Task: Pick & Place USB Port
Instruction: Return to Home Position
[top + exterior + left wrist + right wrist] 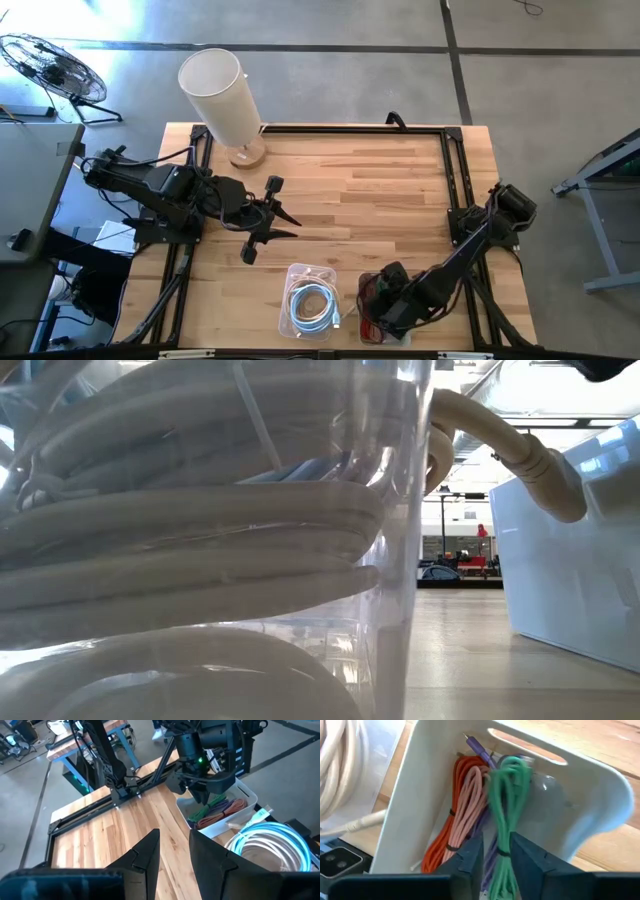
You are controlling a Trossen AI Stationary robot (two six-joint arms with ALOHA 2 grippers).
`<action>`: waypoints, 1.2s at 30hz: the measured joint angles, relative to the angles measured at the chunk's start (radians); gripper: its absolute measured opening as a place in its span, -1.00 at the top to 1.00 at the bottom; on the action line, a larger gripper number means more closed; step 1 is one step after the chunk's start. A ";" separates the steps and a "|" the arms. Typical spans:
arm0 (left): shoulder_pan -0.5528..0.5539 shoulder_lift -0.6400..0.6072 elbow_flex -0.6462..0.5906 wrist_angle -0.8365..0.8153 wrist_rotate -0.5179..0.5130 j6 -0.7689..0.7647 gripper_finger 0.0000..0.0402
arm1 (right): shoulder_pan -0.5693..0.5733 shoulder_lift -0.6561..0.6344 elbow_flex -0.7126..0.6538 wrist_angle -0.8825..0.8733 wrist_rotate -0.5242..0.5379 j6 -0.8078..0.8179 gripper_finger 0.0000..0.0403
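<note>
A white bin (420, 785) at the table's near right holds bundled USB cables: green (507, 795), orange (462, 810), pink (472, 815) and purple (472, 745). My right gripper (496, 845) points down into this bin (372, 285), fingers a little apart, with the green bundle running between them. The high view shows it (380, 318) at the near edge. My left gripper (297, 228) hovers open over the table's left middle, holding nothing. The left wrist view looks across at the right arm and the cables (220, 810). My right gripper comes from above with one finger (470, 855) on either side of the green bundle's lower stretch (501, 851), the fingers across the strands. Whether they touch the bundle I cannot tell. The bundle lies in the bin, its upper loop against the bin wall.
A clear bin (312, 303) with coiled white cable (270, 845) stands just left of the white bin and fills the low view (200, 540). A white lamp (225, 100) stands at the far left. A black frame borders the bare wood in the middle (380, 190).
</note>
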 joint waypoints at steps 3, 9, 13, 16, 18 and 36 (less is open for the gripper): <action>0.000 0.000 0.000 -0.001 -0.001 0.012 0.49 | -0.019 0.000 0.000 0.010 -0.022 -0.017 0.49; 0.000 0.000 0.000 -0.016 -0.001 0.022 0.49 | -0.045 -0.004 -0.001 0.032 -0.016 -0.097 0.28; 0.000 -0.007 -0.001 -0.044 0.000 0.053 0.49 | -0.076 -0.040 -0.002 0.093 0.085 -0.295 0.22; 0.000 -0.034 -0.001 -0.069 -0.015 0.101 0.50 | -0.108 -0.091 -0.002 0.150 0.191 -0.489 0.23; 0.000 -0.055 -0.001 -0.096 -0.062 0.108 0.50 | -0.144 -0.138 -0.002 0.158 0.210 -0.636 0.26; 0.000 -0.332 -0.019 -0.404 -0.451 0.181 0.99 | -0.689 -0.704 -0.002 0.033 0.204 -1.773 0.99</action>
